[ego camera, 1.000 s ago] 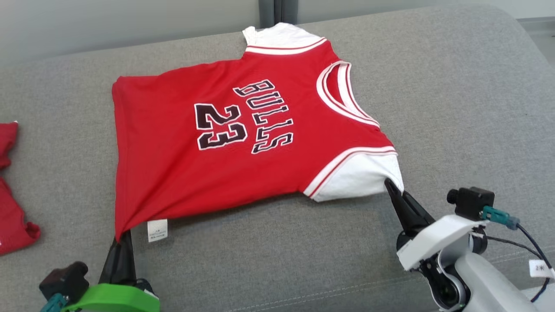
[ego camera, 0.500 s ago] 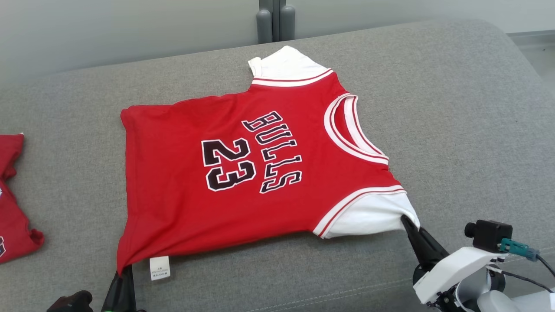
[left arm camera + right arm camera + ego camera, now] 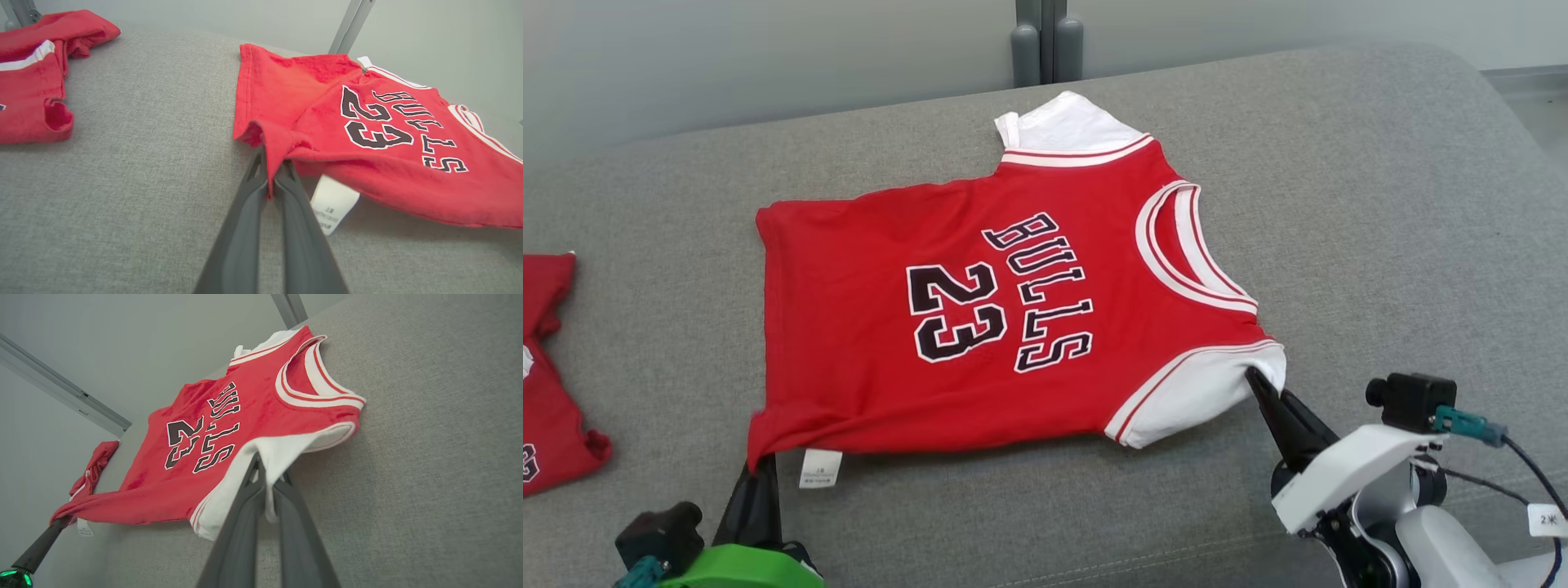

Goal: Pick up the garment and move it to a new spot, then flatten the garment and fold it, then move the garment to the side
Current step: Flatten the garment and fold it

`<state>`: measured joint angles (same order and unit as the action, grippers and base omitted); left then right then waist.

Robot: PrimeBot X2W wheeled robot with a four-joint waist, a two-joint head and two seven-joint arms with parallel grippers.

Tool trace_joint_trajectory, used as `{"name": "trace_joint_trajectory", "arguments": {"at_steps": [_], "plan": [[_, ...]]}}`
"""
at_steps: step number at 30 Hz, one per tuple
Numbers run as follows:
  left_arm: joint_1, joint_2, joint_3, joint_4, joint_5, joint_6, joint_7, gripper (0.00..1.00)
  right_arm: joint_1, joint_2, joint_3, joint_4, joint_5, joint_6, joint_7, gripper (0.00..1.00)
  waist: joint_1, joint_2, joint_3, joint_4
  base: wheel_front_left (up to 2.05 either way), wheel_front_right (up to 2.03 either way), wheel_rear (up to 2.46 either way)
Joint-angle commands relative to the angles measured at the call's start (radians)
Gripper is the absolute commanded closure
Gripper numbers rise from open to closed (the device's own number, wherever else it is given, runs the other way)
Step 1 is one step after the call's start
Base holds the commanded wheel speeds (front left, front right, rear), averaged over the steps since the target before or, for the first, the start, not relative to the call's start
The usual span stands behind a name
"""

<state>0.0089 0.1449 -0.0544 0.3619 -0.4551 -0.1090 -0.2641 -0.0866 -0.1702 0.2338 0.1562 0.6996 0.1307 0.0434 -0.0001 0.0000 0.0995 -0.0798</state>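
Red cloth spreads ahead of both tools: a red short-sleeved jersey (image 3: 980, 310) of soft knit, with white sleeves and black "BULLS 23" lettering, lies face up on the grey fabric-covered counter (image 3: 1380, 204). Its long axis, hem to collar, runs crosswise from the left tool (image 3: 758, 478) to the right tool (image 3: 1258, 384), so each arm is nearest its own end. The left tool's dark fingers are pressed together on the near hem corner (image 3: 265, 139), and a white care label (image 3: 818, 467) hangs just beside its tips on the inner side. The right tool is likewise clamped on the edge of the near white sleeve (image 3: 1201, 392). Between the two pinches the near side edge is lifted slightly off the counter and sags a little. Beyond the tips, the body, the white-trimmed collar (image 3: 1184, 245) and the far white sleeve (image 3: 1062, 126) rest flat. My judgement is that the jersey is at the laying-out and smoothing step, with folding yet to come. The next move turns on that near edge, which both tools hold and could carry away from themselves over the lettering. Open counter lies on the right tool's outer side, and beyond the far sleeve up to the counter's back edge near a grey upright post (image 3: 1045, 41). Outside the left tool, well apart, lies a second crumpled red garment (image 3: 547, 392), which limits room there.
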Motion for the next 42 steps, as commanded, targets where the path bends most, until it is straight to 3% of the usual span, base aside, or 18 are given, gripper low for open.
{"name": "trace_joint_trajectory", "arguments": {"at_steps": [1,11,20,30,37,38,39,40,42], "plan": [[-0.033,0.013,0.0,0.003,0.004,-0.005,0.0,1.0,-0.034,0.0,-0.002,0.012,-0.016,0.0,0.005,1.0,0.0001,0.0,0.007,-0.003,0.0,0.0,0.0],[-0.23,0.058,-0.031,0.081,0.017,-0.011,0.047,1.0,-0.272,0.023,0.033,0.2,-0.01,0.0,0.022,1.0,0.0001,0.0,0.064,-0.001,0.0,0.0,0.0],[-0.435,0.083,-0.068,0.275,0.007,-0.017,0.052,1.0,-0.546,0.045,0.107,0.492,0.014,0.0,-0.025,1.0,0.0001,0.0,0.134,-0.001,0.0,0.0,0.0],[-0.558,0.084,-0.099,0.438,-0.016,-0.02,0.027,1.0,-0.716,0.074,0.182,0.736,0.057,0.0,-0.079,1.0,0.0001,0.0,0.175,0.007,0.0,0.0,0.0],[-0.61,0.075,-0.145,0.518,-0.031,-0.021,0.011,1.0,-0.787,0.084,0.228,0.843,0.094,0.0,-0.14,1.0,0.0001,0.0,0.185,0.017,0.0,0.0,0.0],[-0.616,0.076,-0.15,0.522,-0.034,-0.021,0.008,0.68,-0.791,0.085,0.234,0.852,0.101,0.0,-0.149,0.69,0.0001,0.0,0.183,0.018,0.0,0.0,0.0],[-0.619,0.078,-0.155,0.529,-0.034,-0.021,0.006,0.0,-0.795,0.085,0.242,0.859,0.106,0.0,-0.161,0.31,0.0001,0.0,0.18,0.019,0.0,0.0,0.0],[-0.621,0.08,-0.158,0.537,-0.031,-0.021,0.005,0.0,-0.797,0.085,0.25,0.865,0.112,0.0,-0.17,0.0,0.0001,0.0,0.177,0.019,0.0,0.0,0.0],[-0.62,0.08,-0.16,0.544,-0.029,-0.021,0.001,0.0,-0.796,0.084,0.264,0.87,0.128,0.0,-0.187,0.0,0.0001,0.0,0.171,0.02,0.0,0.0,0.0]]}}
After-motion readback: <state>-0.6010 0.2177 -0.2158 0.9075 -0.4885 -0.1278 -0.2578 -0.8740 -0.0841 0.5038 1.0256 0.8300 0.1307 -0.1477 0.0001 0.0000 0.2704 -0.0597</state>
